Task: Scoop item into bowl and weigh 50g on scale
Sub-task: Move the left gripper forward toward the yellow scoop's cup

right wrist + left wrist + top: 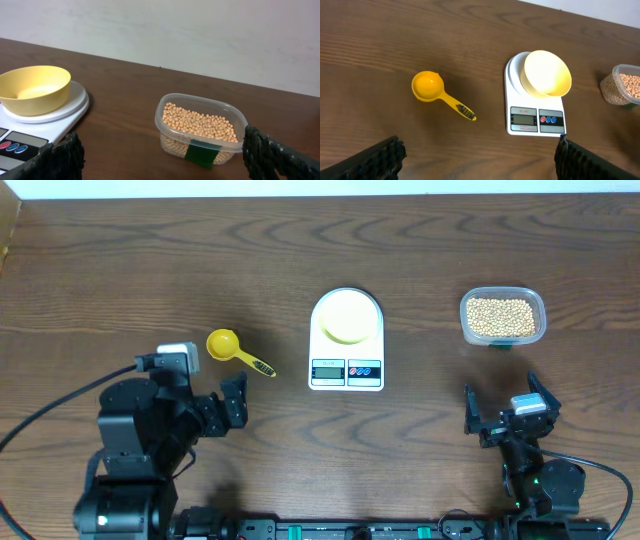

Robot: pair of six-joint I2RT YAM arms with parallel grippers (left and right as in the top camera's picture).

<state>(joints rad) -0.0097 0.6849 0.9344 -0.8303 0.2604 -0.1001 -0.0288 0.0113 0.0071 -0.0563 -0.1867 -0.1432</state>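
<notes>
Two grippers, left (480,162) and right (505,405), gape wide, empty; we see bowl (347,317) on scale (346,370), beans (501,315) in tub (541,310), spoon (225,345) left.

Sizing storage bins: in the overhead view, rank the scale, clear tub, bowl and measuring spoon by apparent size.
1. scale
2. clear tub
3. bowl
4. measuring spoon: longer than the bowl but far slimmer; close call.

Left pincer (236,402) gapes wide; right pincer (503,405) likewise.
</notes>
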